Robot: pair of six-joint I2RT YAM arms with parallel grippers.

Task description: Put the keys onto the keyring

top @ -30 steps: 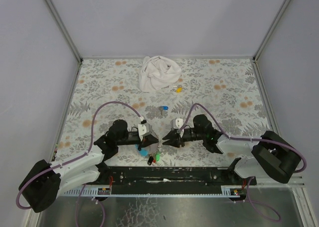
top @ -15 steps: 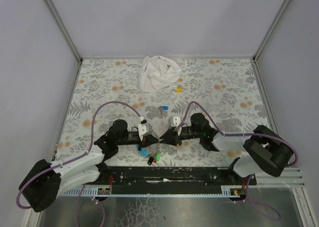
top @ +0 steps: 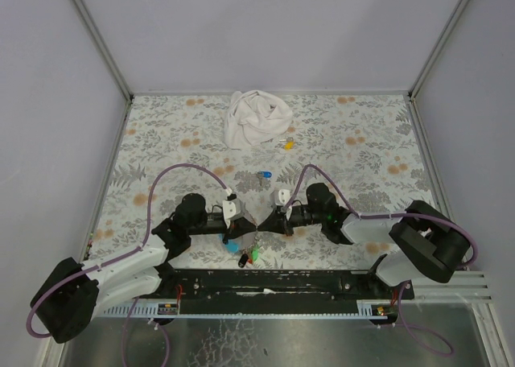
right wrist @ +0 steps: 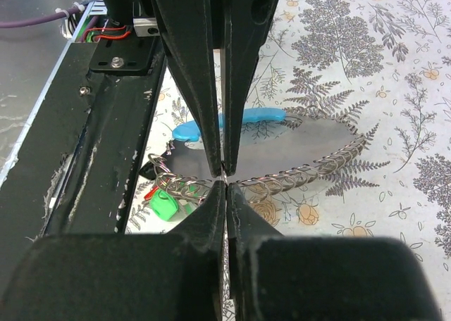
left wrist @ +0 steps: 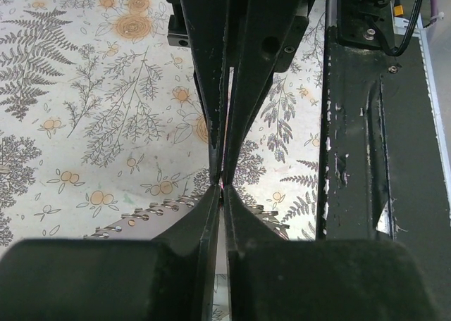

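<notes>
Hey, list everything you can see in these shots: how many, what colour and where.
cloth: one, white, far middle of table
yellow item: one, right of cloth, too small to identify
blue item: one, mid table, beyond the grippers
keys: one bunch, black, green and red caps, near edge
keyring: one, silver ring, grey-and-blue strap, under the gripper tips
table: one, floral cover
rail: one, black, near edge
left gripper: one, black, shut
right gripper: one, black, shut, tip to tip with the left
</notes>
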